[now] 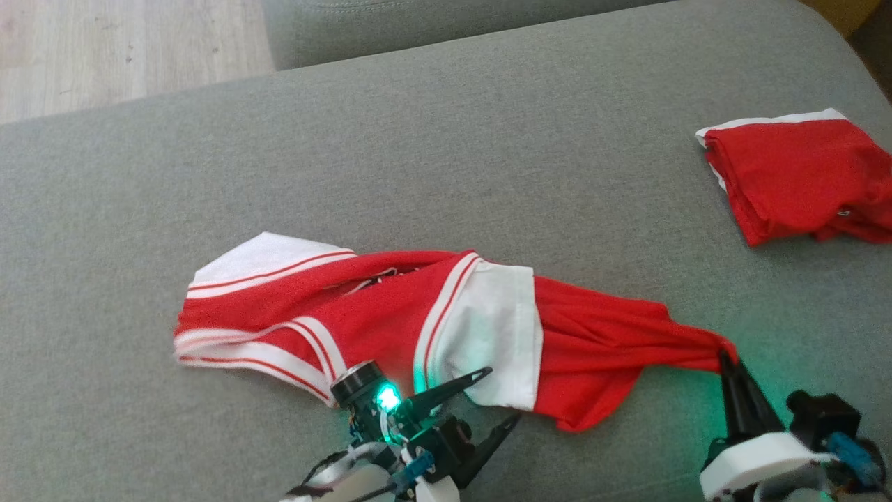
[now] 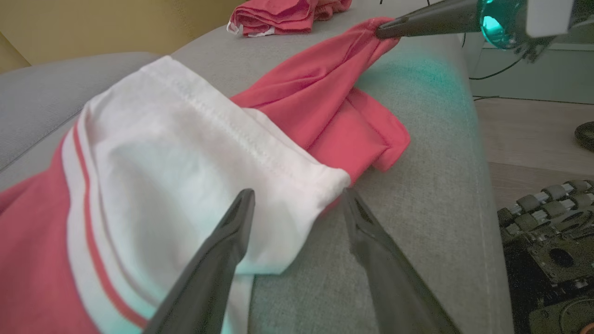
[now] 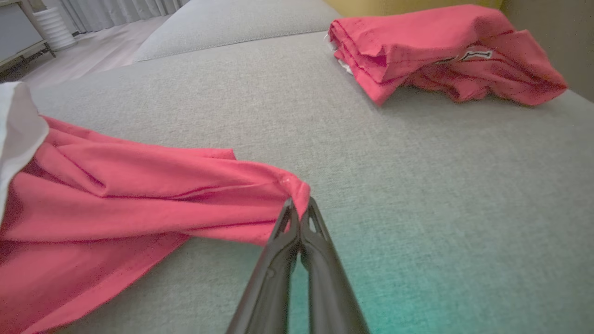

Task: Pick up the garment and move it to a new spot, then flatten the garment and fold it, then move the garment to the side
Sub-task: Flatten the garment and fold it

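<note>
While the right fingers [image 3: 283, 241] pinch the garment [image 1: 390, 314] by a red corner, the left fingers [image 2: 232, 232] stand spread.
The white sleeve [image 2: 185, 153] lies right at their tips.

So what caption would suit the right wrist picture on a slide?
Right tool shut on a corner of the crumpled red-and-white cloth garment on a grey fabric couch.

Matt cloth garment [image 1: 390, 321], woven sofa [image 1: 488, 153]

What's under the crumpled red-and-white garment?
The grey woven sofa cushion shows all around the crumpled red-and-white garment; whatever lies beneath its folds is covered.
</note>
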You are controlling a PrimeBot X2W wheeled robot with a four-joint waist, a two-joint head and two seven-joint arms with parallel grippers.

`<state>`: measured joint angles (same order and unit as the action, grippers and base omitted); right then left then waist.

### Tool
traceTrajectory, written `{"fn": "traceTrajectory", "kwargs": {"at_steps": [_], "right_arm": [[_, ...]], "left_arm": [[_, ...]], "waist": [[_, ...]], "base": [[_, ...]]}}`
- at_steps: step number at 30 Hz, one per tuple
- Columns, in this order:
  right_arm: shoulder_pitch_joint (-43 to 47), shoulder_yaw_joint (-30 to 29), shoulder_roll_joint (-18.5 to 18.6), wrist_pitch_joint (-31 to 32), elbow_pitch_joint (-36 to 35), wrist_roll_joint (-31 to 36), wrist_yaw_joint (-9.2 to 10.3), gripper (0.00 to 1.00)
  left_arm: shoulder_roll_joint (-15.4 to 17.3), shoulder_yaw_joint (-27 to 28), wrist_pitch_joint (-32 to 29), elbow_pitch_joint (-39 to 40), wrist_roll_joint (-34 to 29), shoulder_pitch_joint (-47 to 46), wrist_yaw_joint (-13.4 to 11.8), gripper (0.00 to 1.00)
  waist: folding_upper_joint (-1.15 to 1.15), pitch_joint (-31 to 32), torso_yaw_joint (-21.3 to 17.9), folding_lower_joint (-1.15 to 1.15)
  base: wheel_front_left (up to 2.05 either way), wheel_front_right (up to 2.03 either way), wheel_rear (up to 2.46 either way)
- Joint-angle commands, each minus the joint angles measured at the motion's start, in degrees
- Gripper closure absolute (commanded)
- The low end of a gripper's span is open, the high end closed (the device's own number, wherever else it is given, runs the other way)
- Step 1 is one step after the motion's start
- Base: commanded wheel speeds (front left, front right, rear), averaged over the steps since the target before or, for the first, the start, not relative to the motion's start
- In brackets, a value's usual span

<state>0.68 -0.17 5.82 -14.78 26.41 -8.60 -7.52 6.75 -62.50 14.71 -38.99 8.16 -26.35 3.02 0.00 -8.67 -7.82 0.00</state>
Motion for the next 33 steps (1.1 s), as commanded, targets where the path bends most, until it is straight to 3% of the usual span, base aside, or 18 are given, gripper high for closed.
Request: {"fn": "traceTrajectory", "kwargs": {"at_steps": [1,16,24,33], "right_arm": [[-1.67,0.75,1.02,-0.22,-1.68,0.45,0.03,1.00],[-4.49,-2.42,0.10,-0.22,-1.82,3.70,0.03,1.00],[-5.86,-2.24,-0.05,-0.22,-1.45,4.28,0.03,1.00],[-6.36,-1.36,-0.42,-0.22,-1.29,4.25,0.03,1.00]], "left_arm": [[0.07,2.14,0.29,1.43,0.02,-0.64,-0.32,0.00],[-1.68,3.15,0.29,4.26,-1.35,-1.95,-0.67,0.00],[-2.79,2.59,0.29,1.21,-1.03,-3.20,0.95,0.00],[-3.64,2.45,0.29,-1.74,-0.68,-5.08,0.08,0.00]], "waist": [[0.00,-0.03,0.08,0.00],[0.00,-2.49,-0.36,0.00],[0.00,-3.75,-0.88,0.00],[0.00,-4.58,-1.51,0.00]], "base": [[0.00,0.00,0.00],[0.00,0.00,0.00],[0.00,0.00,0.00],[0.00,0.00,0.00]]}}
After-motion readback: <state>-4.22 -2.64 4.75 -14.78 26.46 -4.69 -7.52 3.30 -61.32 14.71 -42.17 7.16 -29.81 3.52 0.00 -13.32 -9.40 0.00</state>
